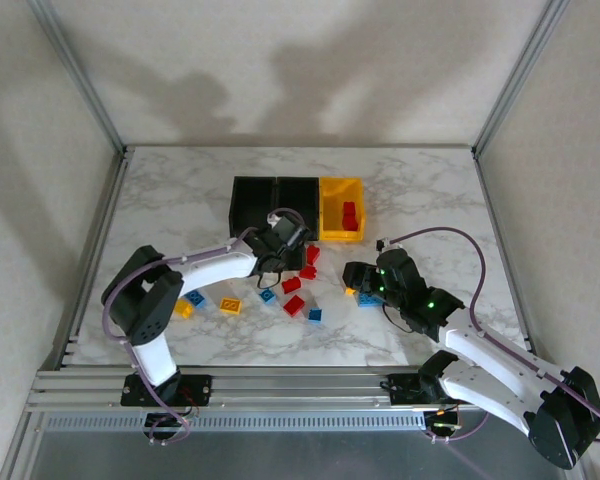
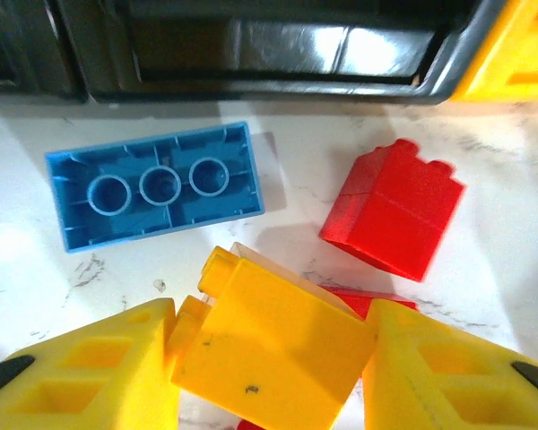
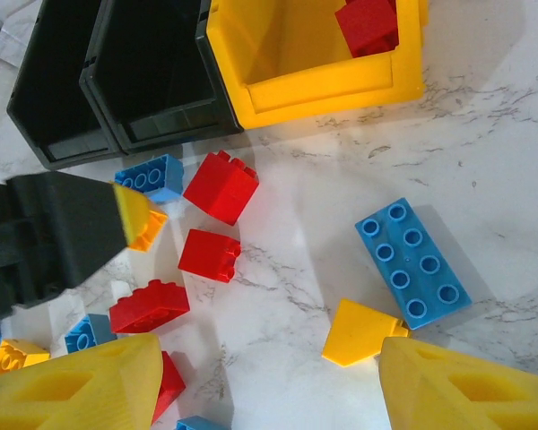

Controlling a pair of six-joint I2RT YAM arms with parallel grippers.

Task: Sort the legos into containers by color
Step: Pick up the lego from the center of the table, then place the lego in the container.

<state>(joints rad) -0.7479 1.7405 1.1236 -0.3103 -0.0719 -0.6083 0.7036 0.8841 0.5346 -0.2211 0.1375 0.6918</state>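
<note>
left tool (image 2: pixel 271 333) — low, clamping yellow lego (image 2: pixel 264 363) | arm (image 1: pixel 215 265) stretched toward containers (image 1: pixel 250 215)

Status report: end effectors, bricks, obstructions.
Left end effector shut on yellow brick. Right end effector open above second yellow brick. Red bricks in yellow bin. Blue brick beside black bins.

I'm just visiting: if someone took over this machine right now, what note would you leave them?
Left pincer: shut on a yellow brick, near the black bins.
Right pincer: open, above a loose yellow piece beside a long blue brick.
Done: red bricks in the yellow bin.
Left: the many red, blue and yellow scattered bricks on the table.
</note>
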